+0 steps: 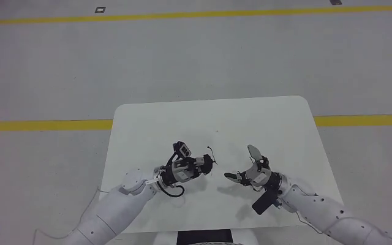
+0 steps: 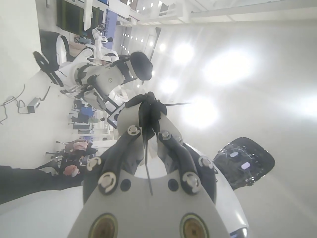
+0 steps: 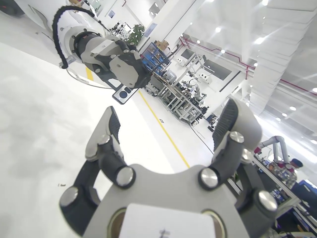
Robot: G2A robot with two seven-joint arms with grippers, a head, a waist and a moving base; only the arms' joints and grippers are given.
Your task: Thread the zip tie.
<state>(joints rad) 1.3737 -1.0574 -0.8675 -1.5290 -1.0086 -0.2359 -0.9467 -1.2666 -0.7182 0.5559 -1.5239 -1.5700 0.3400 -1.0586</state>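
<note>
My left gripper hovers above the white table, near its front middle, shut on a thin black zip tie. In the left wrist view the zip tie is pinched between the closed fingers of the left gripper; one thin end sticks out sideways past the tips and the other end runs back toward the wrist. My right gripper is a short way to the right, open and holding nothing, facing the left one. In the right wrist view the right gripper has its pads spread wide, with the left gripper farther off.
The table's back half is bare apart from a tiny dark speck. Yellow floor lines run behind the table and across the far floor.
</note>
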